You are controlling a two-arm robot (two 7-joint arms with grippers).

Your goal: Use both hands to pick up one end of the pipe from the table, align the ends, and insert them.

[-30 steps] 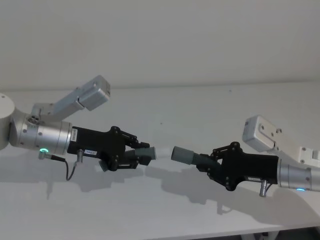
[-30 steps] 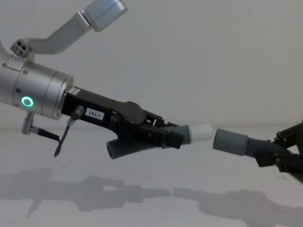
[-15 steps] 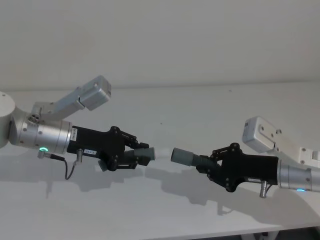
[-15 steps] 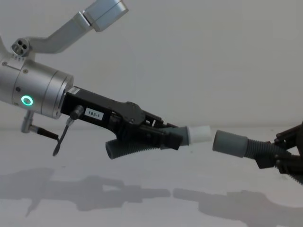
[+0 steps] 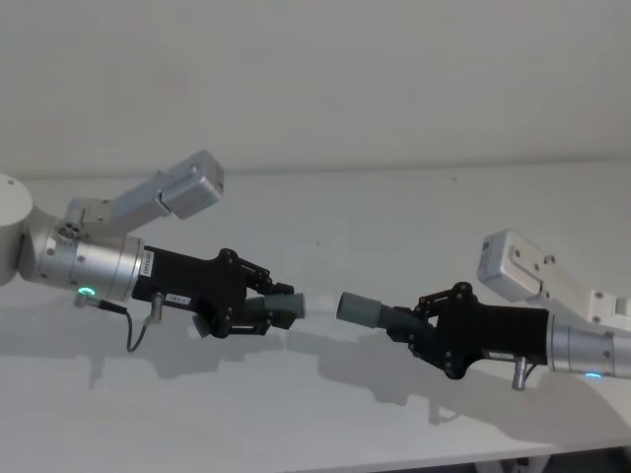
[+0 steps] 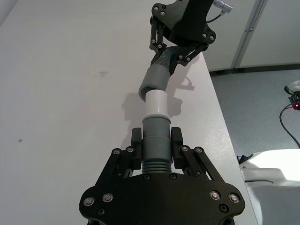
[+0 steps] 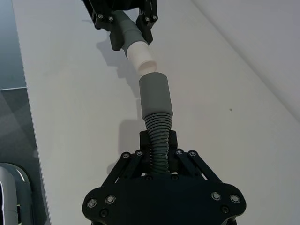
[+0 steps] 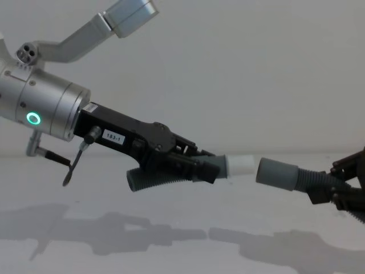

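Note:
Both pipe pieces are held above the white table (image 5: 394, 217). My left gripper (image 5: 264, 309) is shut on the ribbed piece with the white tip (image 8: 239, 165), whose free ribbed end (image 8: 149, 180) hangs below the fingers. My right gripper (image 5: 419, 326) is shut on the ribbed hose behind the grey cuff (image 5: 360, 308). The white tip (image 7: 139, 56) points at the open mouth of the cuff (image 7: 155, 96), with a short gap between them. From the left wrist, the tip (image 6: 155, 104) lines up just in front of the cuff (image 6: 153, 79).
The table's front edge shows at the bottom right of the head view, well below the arms (image 5: 414, 458). In the left wrist view a grey floor (image 6: 262, 108) lies beyond the table's side edge. A plain pale wall (image 8: 256, 68) stands behind.
My left arm has lifted a little at the wrist and the white tip has dipped slightly toward the cuff's level. The right gripper and cuff have barely moved.

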